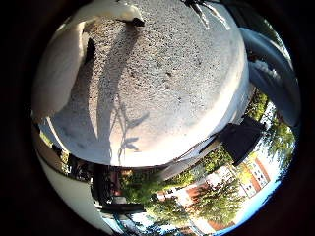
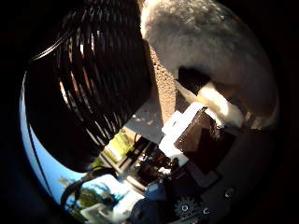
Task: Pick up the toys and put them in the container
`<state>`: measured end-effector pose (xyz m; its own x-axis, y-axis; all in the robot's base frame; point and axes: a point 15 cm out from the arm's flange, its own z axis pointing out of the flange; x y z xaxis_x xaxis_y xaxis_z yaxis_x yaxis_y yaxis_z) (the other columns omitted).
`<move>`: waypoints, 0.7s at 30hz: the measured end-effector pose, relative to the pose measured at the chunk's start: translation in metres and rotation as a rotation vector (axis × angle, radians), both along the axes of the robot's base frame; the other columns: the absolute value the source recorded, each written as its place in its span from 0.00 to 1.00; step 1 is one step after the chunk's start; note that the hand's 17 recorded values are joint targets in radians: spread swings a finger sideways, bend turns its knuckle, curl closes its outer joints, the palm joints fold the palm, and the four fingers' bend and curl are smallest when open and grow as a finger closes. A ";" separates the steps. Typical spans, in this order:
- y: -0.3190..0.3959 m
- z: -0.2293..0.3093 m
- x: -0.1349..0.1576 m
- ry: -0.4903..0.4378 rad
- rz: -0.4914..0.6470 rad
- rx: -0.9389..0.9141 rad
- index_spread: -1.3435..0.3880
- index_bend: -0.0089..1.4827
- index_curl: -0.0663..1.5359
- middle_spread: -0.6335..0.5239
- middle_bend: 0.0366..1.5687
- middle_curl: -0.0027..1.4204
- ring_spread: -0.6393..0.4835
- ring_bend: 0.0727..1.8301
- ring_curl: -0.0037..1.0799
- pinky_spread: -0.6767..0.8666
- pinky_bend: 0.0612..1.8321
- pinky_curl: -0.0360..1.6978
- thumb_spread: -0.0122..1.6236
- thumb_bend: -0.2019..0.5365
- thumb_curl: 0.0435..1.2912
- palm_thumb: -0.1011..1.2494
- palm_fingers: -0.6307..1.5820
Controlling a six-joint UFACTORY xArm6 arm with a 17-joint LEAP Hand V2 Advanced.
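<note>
Black mesh container (image 2: 93, 79) fills much of the thumb-side view, so it sits close to the palm; just beside the container runs the edge of a speckled stone slab (image 1: 167, 83), which spreads wide under the little-finger side; the hand (image 2: 196, 140) shows only as white and black parts beside and over the slab, with one white finger (image 1: 64, 64) lying along the slab's rim; whether the fingers are curled or straight I cannot tell, nor whether they hold anything. A pale rounded lump (image 2: 219, 105) rests against the slab on the far side of the hand from the container; it may be a toy or the hand's own fingertip, and the views do not settle it; no toy shows plainly anywhere, and what shows of the container's inside is too dark to read. Risks, as I judge them: if the lump is a toy in a loose hold, it could slip onto the slab short of the container; with the mesh wall so near, a finger could catch it and tip or shove the container; a release made blind could land outside the rim. Counted: one container; one slab; one hand; one doubtful lump; no certain toy; well away from the container, one dark box-like shape (image 1: 241, 140) beyond the slab.
</note>
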<state>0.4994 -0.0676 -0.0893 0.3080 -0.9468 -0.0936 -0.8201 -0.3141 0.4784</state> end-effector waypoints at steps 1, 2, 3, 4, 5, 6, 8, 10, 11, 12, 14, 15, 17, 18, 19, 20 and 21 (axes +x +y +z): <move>-0.002 0.000 -0.002 0.007 0.007 -0.008 0.67 0.15 0.19 0.50 0.27 0.32 0.76 0.40 0.35 0.75 0.42 0.19 0.68 0.25 0.26 0.58 0.82; -0.003 0.000 -0.002 0.009 0.015 -0.014 0.64 0.18 0.21 0.50 0.34 0.35 0.75 0.42 0.39 0.74 0.44 0.21 0.68 0.25 0.27 0.59 0.86; -0.004 0.000 -0.003 0.011 0.017 -0.020 0.62 0.20 0.22 0.49 0.39 0.38 0.73 0.47 0.43 0.73 0.46 0.23 0.68 0.26 0.28 0.60 0.89; -0.003 -0.001 -0.004 0.016 0.017 -0.021 0.60 0.22 0.24 0.48 0.43 0.40 0.71 0.50 0.45 0.73 0.47 0.24 0.68 0.26 0.28 0.62 0.87; -0.004 0.000 -0.006 0.025 0.018 -0.024 0.59 0.23 0.24 0.48 0.46 0.42 0.70 0.53 0.47 0.72 0.48 0.25 0.67 0.26 0.29 0.63 0.86; -0.005 0.001 -0.009 0.038 0.019 -0.027 0.56 0.26 0.26 0.46 0.52 0.46 0.67 0.58 0.51 0.71 0.51 0.27 0.67 0.27 0.31 0.66 0.84; -0.006 0.004 -0.017 0.068 0.019 -0.032 0.54 0.29 0.28 0.45 0.57 0.49 0.63 0.62 0.54 0.70 0.56 0.30 0.66 0.30 0.33 0.72 0.82; -0.008 0.007 -0.023 0.092 0.014 -0.032 0.51 0.34 0.30 0.43 0.62 0.53 0.60 0.66 0.58 0.68 0.61 0.33 0.65 0.32 0.36 0.77 0.80; -0.012 0.009 -0.026 0.103 0.006 -0.032 0.49 0.36 0.32 0.42 0.64 0.54 0.59 0.67 0.60 0.67 0.64 0.34 0.65 0.33 0.38 0.79 0.79; -0.014 0.014 -0.028 0.112 0.001 -0.033 0.48 0.39 0.33 0.42 0.65 0.56 0.57 0.69 0.61 0.66 0.66 0.36 0.65 0.33 0.39 0.80 0.78; -0.020 0.029 -0.032 0.136 -0.012 -0.031 0.46 0.41 0.36 0.41 0.68 0.58 0.56 0.70 0.63 0.65 0.69 0.38 0.65 0.32 0.41 0.81 0.76; -0.024 0.040 -0.034 0.147 -0.021 -0.031 0.45 0.43 0.37 0.41 0.69 0.59 0.55 0.71 0.64 0.64 0.70 0.39 0.66 0.32 0.43 0.82 0.75; -0.037 0.065 -0.038 0.165 -0.047 -0.028 0.43 0.46 0.41 0.40 0.71 0.62 0.53 0.73 0.67 0.62 0.73 0.42 0.66 0.31 0.45 0.83 0.73; -0.043 0.078 -0.039 0.165 -0.059 -0.027 0.42 0.47 0.43 0.40 0.73 0.63 0.52 0.75 0.68 0.62 0.74 0.43 0.66 0.30 0.46 0.83 0.72; -0.050 0.090 -0.039 0.162 -0.067 -0.021 0.42 0.48 0.44 0.40 0.74 0.64 0.52 0.75 0.69 0.61 0.74 0.44 0.66 0.30 0.47 0.83 0.71; -0.056 0.104 -0.039 0.158 -0.072 -0.012 0.41 0.49 0.45 0.40 0.74 0.65 0.52 0.76 0.69 0.61 0.75 0.45 0.66 0.29 0.47 0.83 0.70; -0.061 0.117 -0.038 0.152 -0.075 -0.006 0.40 0.49 0.47 0.39 0.75 0.65 0.51 0.77 0.70 0.60 0.76 0.46 0.66 0.28 0.48 0.82 0.69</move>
<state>0.4611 -0.1283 0.0276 0.2196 -0.9671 -0.1284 -0.7590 -0.2521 0.6003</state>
